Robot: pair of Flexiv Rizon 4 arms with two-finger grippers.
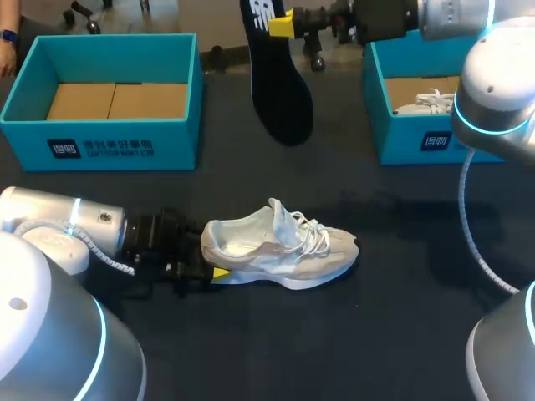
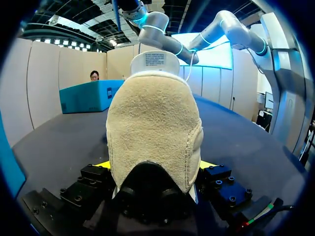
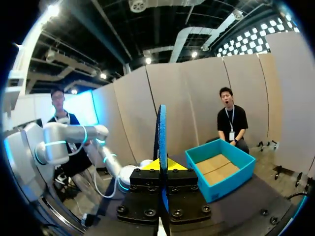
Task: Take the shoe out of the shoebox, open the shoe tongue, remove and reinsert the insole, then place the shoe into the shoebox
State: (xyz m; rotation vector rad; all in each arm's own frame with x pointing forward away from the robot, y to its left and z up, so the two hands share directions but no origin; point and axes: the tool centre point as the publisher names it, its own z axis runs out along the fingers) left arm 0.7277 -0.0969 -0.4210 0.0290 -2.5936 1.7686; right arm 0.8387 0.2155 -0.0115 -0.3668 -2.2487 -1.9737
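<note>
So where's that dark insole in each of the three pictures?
Head view: the insole is at top middle, held in the air by the right gripper.
Left wrist view: edge-on at the top edge, left of the middle; the shoe blocks the middle.
Right wrist view: the insole stands edge-on in that same gripper.
Shared landmark: the empty box, in the head and right wrist views.

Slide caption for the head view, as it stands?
Left gripper grips the white shoe by its heel on the table; right gripper holds the black insole aloft.

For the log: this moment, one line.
left pincer shut on shoe | right pincer shut on insole, aloft | shoe on table
</note>
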